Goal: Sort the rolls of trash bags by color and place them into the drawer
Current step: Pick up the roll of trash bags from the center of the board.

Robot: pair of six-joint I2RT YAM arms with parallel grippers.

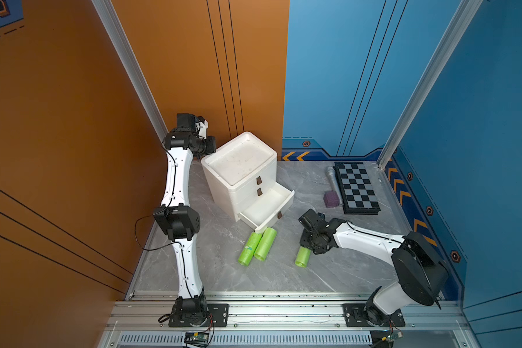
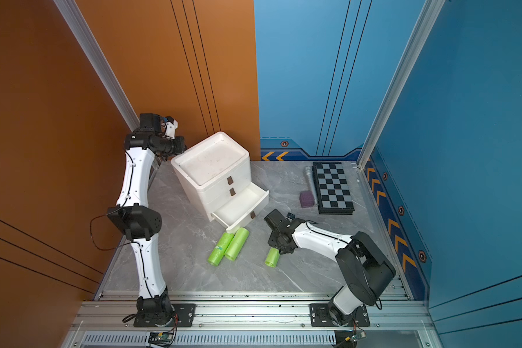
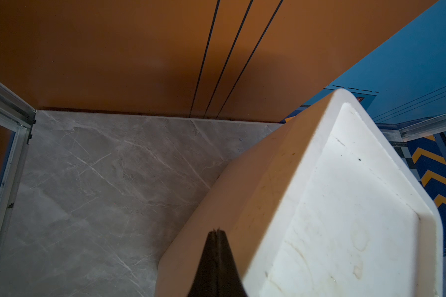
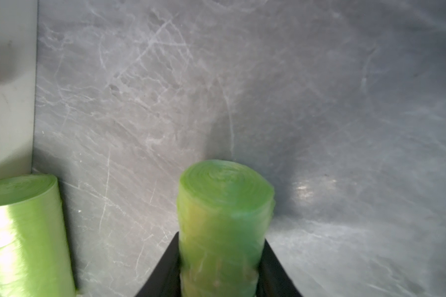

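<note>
Right wrist view sits us close over the right hand [image 4: 221, 237]. Its two black fingers [image 4: 162, 270] press against either side of a lone green roll [image 4: 224, 203], pinching it near one end. The roll is slightly blurred, and we cannot tell whether it rests on the desk [image 1: 211, 265] or is just off it. In both top views this roll lies about midway between the left and right edges, toward the near edge, with its free end pointing at that edge.

Well apart from it, toward the left edge, two more rolls lie side by side and touching: a labelled green roll [image 1: 249, 248] and a plain green roll [image 1: 265, 243]. Their far ends sit just beside the front of the open bottom drawer [image 1: 287, 202]. All three rolls are outside the drawer.

The drawer belongs to a white chest [image 1: 220, 183] standing near the far left corner. In the left wrist view we see the left hand [image 3: 217, 231] with its fingers pressed together, holding nothing, above the chest's top edge.

Near the far right corner lie a chessboard [image 1: 357, 188], a grey microphone [image 1: 333, 183] touching its side, and a purple cube [image 1: 331, 199] just beside the microphone.
</note>
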